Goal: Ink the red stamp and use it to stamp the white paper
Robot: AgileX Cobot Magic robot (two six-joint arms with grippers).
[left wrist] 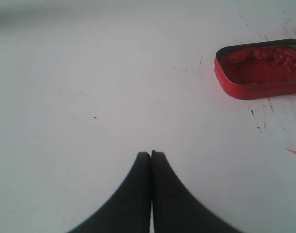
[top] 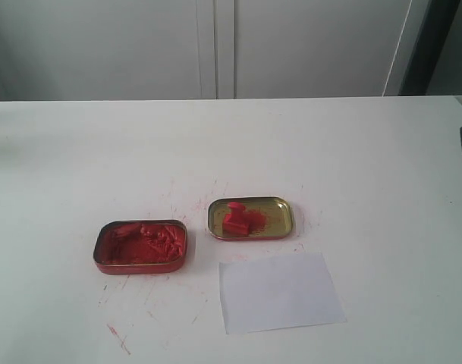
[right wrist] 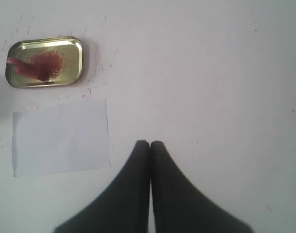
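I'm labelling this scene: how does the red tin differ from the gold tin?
The red tin has red walls and is full of lumpy red paste; the gold tin is gold inside with a red smear. The gold tin holds the red stamp; the red tin does not. Both are open rounded rectangles.

Red paste tin [top: 139, 267] sits near gold tin [top: 281, 212] on white table [top: 367, 152].
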